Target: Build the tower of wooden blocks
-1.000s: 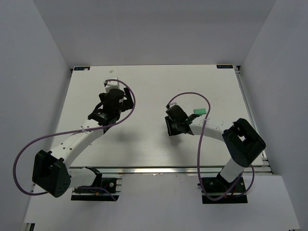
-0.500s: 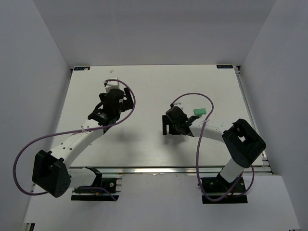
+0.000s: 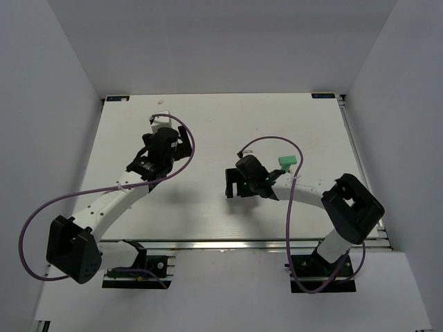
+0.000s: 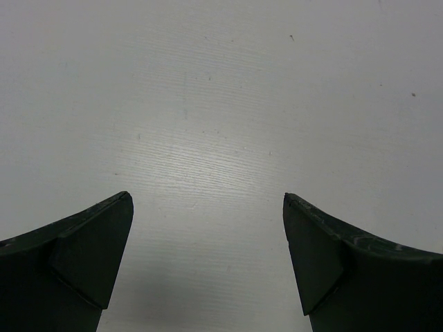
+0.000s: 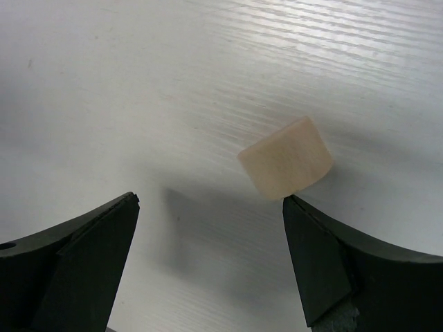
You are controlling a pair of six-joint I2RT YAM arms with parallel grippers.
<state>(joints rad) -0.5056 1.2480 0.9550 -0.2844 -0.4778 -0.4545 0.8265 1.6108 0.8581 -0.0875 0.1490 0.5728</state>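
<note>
- On the white table [image 3: 208, 117], near its middle, my right claw [image 5: 210, 200] hangs low. Its two dark fingers are spread wide and nothing is between them.
- Just beyond my fingertips lies a small light tan block [image 5: 285, 158]. In my wrist view it sits at a slant, over toward the finger on the right of that view.
- The block's near corner comes right up to that finger's tip. I cannot tell whether the two touch.
- It casts a soft shadow on the table to its right, in the open stretch ahead of my fingers.
- From above, the tan block is hidden beneath the black body of the right claw, so I cannot place it in that view.
- A green block [image 3: 286, 161] lies on top of another green block on the far side of my right forearm, just beside it. My wrist is between it and the tan block.
- The tan block does not rest on the green ones.
- My left claw [image 4: 208, 200] hangs over the left half of the table, well apart from all the blocks.
- Its fingers are spread wide too, with only bare white tabletop between them and ahead of them.
</note>
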